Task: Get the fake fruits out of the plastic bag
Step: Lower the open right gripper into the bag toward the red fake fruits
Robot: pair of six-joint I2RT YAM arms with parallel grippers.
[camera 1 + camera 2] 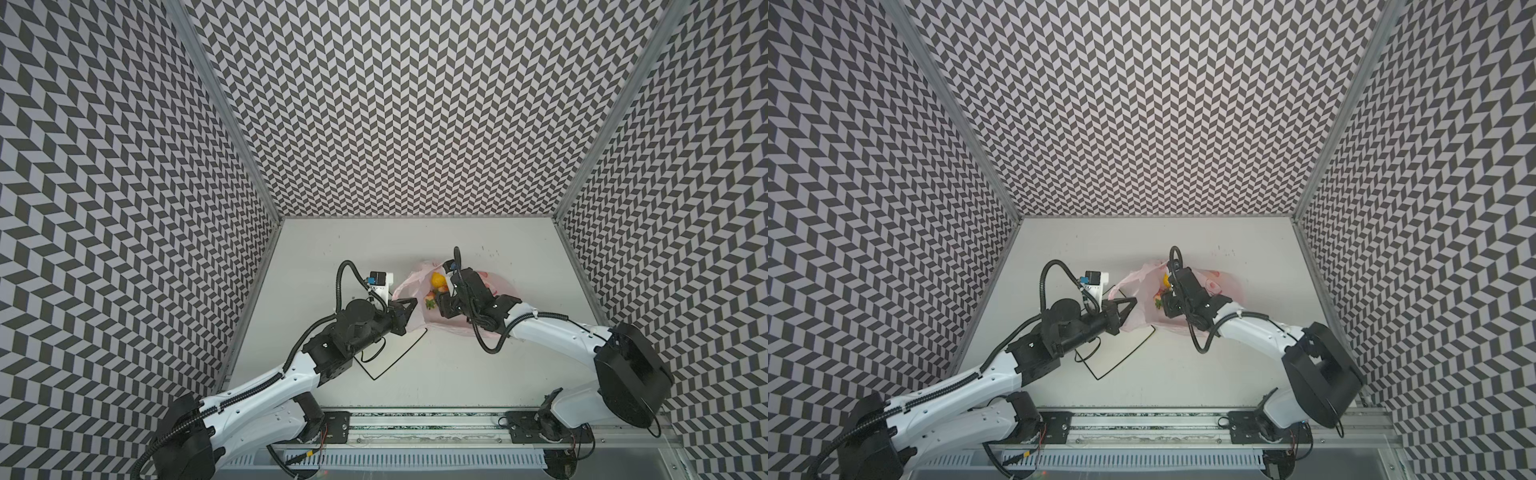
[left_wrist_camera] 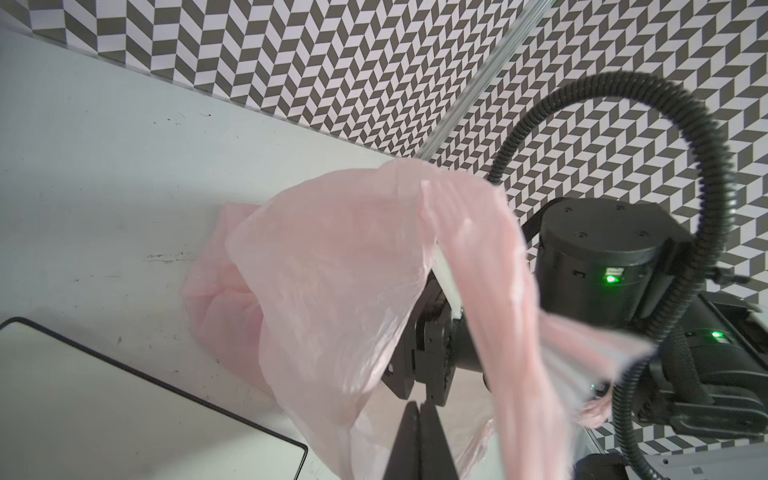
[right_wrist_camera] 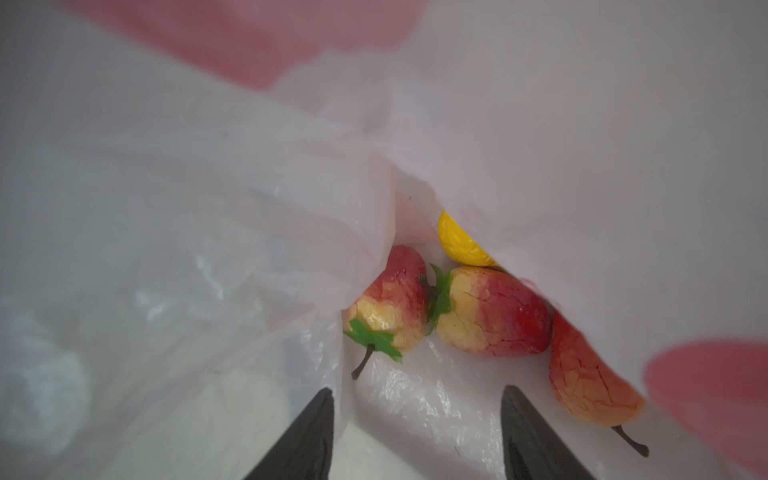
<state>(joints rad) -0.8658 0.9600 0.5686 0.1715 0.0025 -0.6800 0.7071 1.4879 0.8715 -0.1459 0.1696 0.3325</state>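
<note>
The pale pink plastic bag (image 1: 409, 284) (image 1: 1138, 291) lies mid-table with its mouth toward the left arm. My left gripper (image 1: 413, 302) (image 2: 419, 404) is shut, pinching the thin film (image 2: 332, 270) at the bag's left edge. My right gripper (image 1: 442, 305) (image 3: 419, 399) is open inside the bag (image 3: 208, 199), with only film between its fingers. Just past its tips lie two red-yellow strawberries (image 3: 390, 307) (image 3: 494, 318) (image 3: 582, 382), a red-orange pear-like fruit and a yellow fruit (image 3: 457, 245). In both top views the yellow fruit (image 1: 436, 280) (image 1: 1166, 281) and one strawberry (image 1: 430, 302) show in the mouth.
A white square plate with a black rim (image 1: 399, 359) (image 2: 124, 415) lies in front of the bag, partly under the left arm. Patterned walls (image 1: 415, 124) close in the table's left, right and far sides.
</note>
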